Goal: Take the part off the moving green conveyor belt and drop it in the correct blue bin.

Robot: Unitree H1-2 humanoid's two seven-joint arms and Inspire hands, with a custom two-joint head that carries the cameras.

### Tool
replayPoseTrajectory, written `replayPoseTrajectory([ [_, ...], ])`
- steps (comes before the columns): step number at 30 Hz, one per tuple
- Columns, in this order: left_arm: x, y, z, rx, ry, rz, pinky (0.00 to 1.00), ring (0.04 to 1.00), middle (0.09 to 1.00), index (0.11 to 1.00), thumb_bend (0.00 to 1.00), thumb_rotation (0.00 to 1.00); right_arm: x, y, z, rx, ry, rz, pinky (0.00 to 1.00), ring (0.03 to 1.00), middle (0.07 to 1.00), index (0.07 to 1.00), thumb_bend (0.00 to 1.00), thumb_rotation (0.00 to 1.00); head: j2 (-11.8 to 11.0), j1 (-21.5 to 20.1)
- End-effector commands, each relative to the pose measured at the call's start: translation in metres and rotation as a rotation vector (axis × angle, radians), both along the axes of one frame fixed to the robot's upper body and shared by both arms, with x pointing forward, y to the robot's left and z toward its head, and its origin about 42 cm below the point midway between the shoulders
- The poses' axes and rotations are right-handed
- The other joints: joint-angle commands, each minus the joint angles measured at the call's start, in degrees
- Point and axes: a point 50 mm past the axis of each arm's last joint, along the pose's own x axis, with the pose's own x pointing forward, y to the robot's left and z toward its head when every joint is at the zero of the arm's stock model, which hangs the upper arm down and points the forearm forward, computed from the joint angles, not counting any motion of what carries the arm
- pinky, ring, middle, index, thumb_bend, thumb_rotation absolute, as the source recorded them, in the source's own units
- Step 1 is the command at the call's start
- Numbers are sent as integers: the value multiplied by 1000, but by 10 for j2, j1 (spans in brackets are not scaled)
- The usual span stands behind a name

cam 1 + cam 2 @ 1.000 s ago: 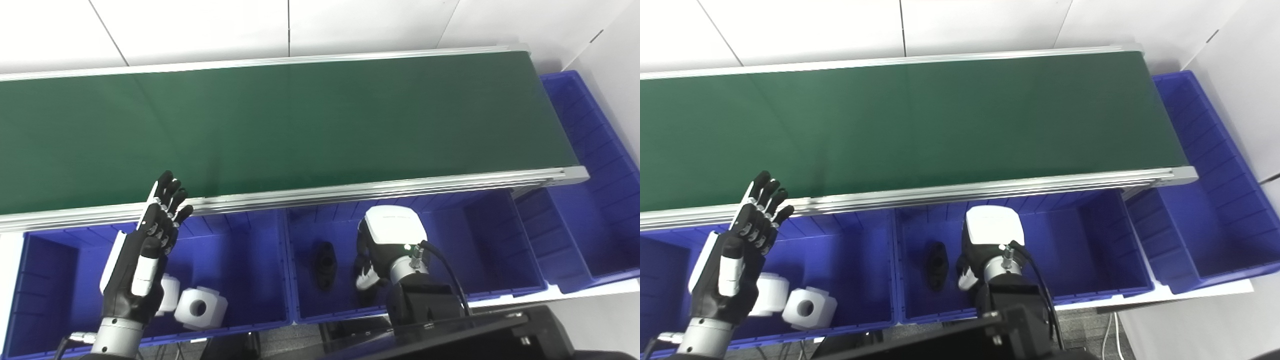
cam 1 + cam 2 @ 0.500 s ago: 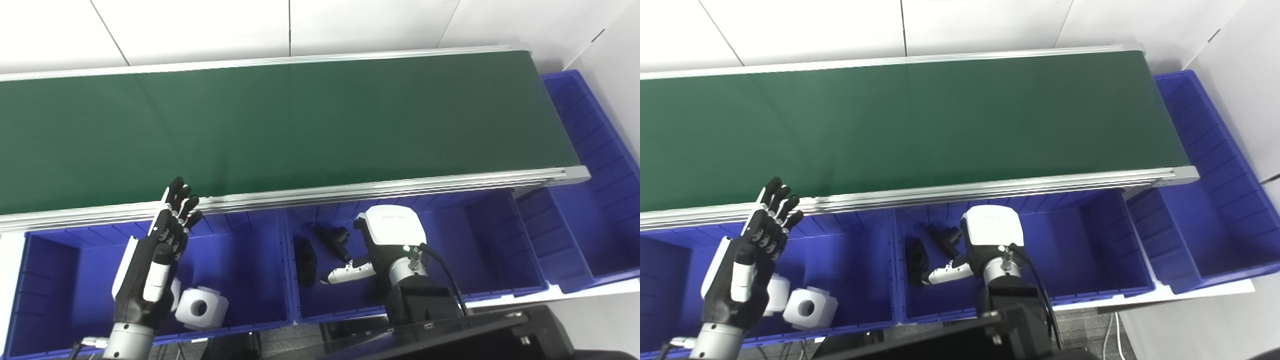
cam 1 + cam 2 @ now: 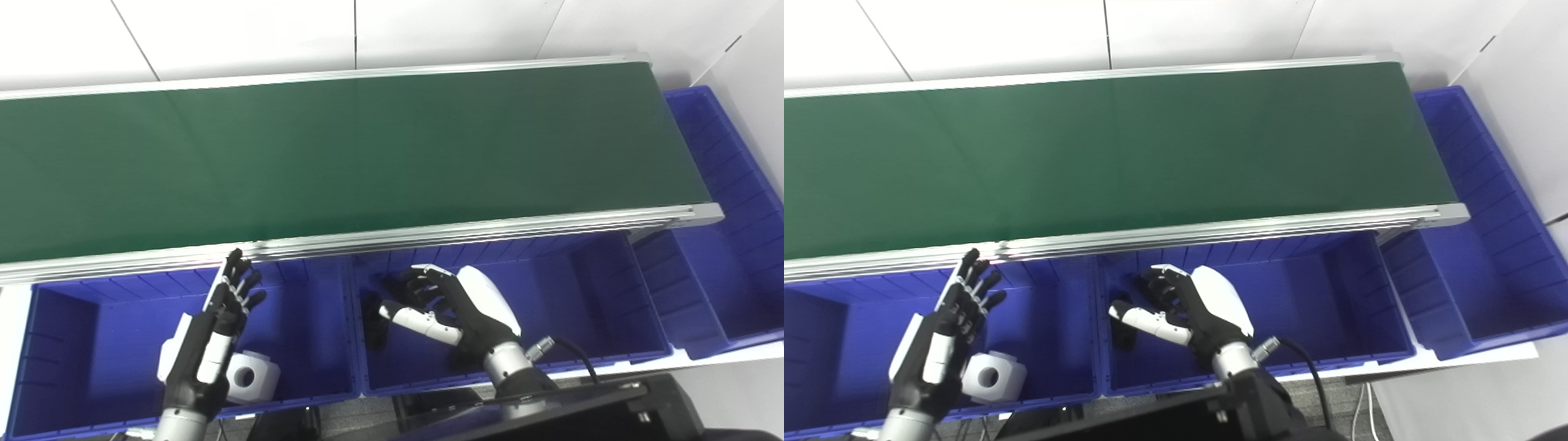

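Note:
The green conveyor belt (image 3: 367,153) carries no part. My right hand (image 3: 453,306) is open, fingers spread and pointing left, over the middle blue bin (image 3: 582,306). A black part (image 3: 370,318) lies in that bin just left of its thumb; a second black piece behind the fingers is mostly hidden. My left hand (image 3: 211,340) is open with fingers up, over the left blue bin (image 3: 294,331). A white block with a round hole (image 3: 248,378) lies in the left bin, partly behind the left hand.
A larger blue bin (image 3: 735,245) stands at the belt's right end. The belt's aluminium front rail (image 3: 490,226) runs just above the bins. A dark robot body edge (image 3: 551,416) fills the bottom middle.
My right hand has opened and turned, its fingers now spread to the left; a second black part in the middle bin is now mostly hidden. My left hand has drifted right and lower.

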Motion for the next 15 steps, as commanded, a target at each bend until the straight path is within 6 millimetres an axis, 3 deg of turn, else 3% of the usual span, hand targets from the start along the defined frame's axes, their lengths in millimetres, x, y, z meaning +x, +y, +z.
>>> replayPoseTrajectory([
  [1, -3, -12, 17, 29, -229, -35, 858, 935, 975, 1000, 926, 854, -42, 53, 24, 642, -395, -462, 715, 752, 810, 839, 731, 960, -13, 14],
  [4, -4, -16, 9, 37, -243, -26, 827, 923, 963, 1000, 962, 838, -52, 50, 5, 555, -463, -373, 765, 801, 852, 885, 649, 975, -37, 30],
  [8, -6, -22, 6, 35, -273, -11, 778, 895, 943, 1000, 968, 823, -53, 42, -19, 422, -440, -303, 746, 800, 855, 874, 705, 998, -54, 39],
  [11, -7, -25, 5, 29, -290, 8, 769, 890, 935, 1000, 958, 817, -50, 42, -29, 398, -432, -272, 737, 796, 861, 878, 711, 998, -54, 39],
  [12, -7, -25, 6, 30, -297, 12, 765, 889, 933, 1000, 955, 815, -50, 43, -30, 398, -434, -267, 734, 796, 863, 880, 713, 1000, -39, 35],
  [15, -7, -25, 10, 27, -310, 16, 775, 895, 938, 1000, 939, 800, -51, 44, -30, 398, -444, -261, 737, 803, 869, 909, 754, 1000, -24, 28],
])
